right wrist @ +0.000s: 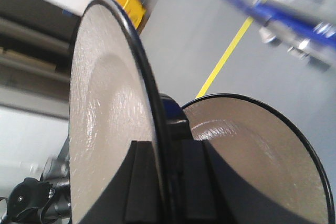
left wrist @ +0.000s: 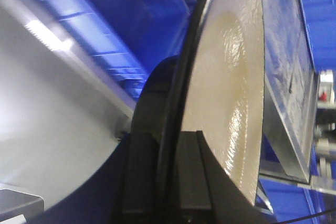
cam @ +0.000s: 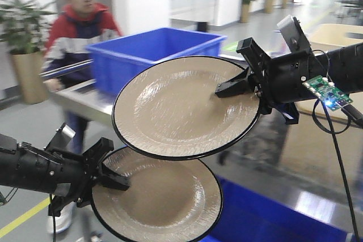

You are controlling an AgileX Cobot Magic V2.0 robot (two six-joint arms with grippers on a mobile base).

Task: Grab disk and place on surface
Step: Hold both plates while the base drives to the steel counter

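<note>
Upper disk (cam: 181,106) is rim-pinched by the right claw (cam: 229,88), lower disk (cam: 164,202) by the left claw (cam: 116,181). Set each down flat, kept apart.

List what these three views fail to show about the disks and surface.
Front view: lower disk, bottom rim cut off by the frame edge.
Front view: surface, partly hidden behind the upper disk.
Front view: person, face blurred by motion.
</note>
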